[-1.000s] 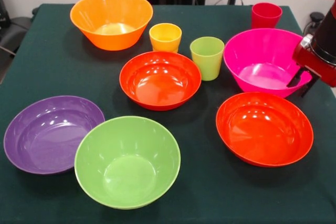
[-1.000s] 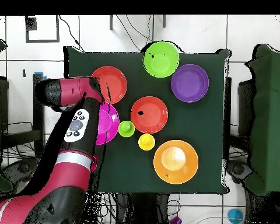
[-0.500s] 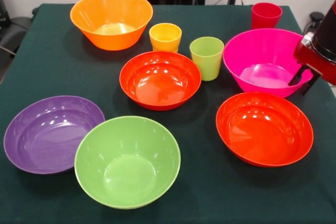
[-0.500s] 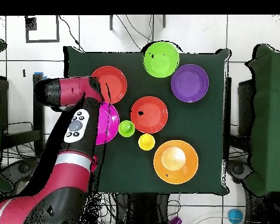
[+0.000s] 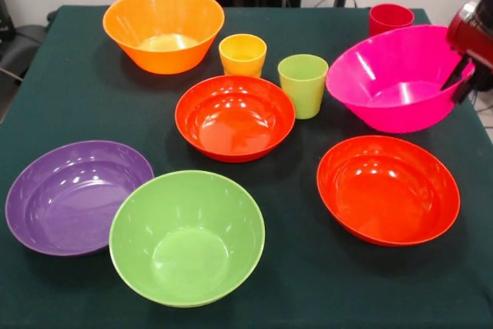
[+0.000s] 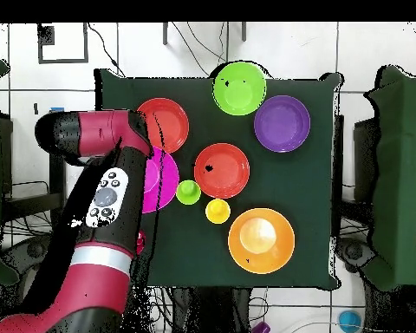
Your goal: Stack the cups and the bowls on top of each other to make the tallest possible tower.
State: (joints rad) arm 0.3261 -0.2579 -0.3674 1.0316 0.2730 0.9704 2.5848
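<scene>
The red and black end effector (image 5: 461,82) is gripping the right rim of the magenta bowl (image 5: 389,82), one finger inside the wall and one outside. The bowl is tilting, its gripped side higher, and it looks to be lifting off the dark green worktop (image 5: 69,90). In the overhead view the arm is covering much of this bowl.

Just below the end effector in the front view, a shallow red-orange bowl (image 5: 387,190) is sitting flat. Behind the held bowl, the red cup (image 5: 390,18) is peeking out. To the left of the held bowl are standing the lime green cup (image 5: 303,85), then the yellow-orange cup (image 5: 243,54), with a second red-orange bowl (image 5: 235,117) in front of them. Farther left are the deep orange bowl (image 5: 163,28), the purple bowl (image 5: 77,196) and the lime-green bowl (image 5: 187,236), the last two touching.

Judging by the glossy plastic, the bowl is probably light, stiff and slippery. A one-sided rim pinch is letting it hang askew, so a firm bite well down the wall seems safest.
</scene>
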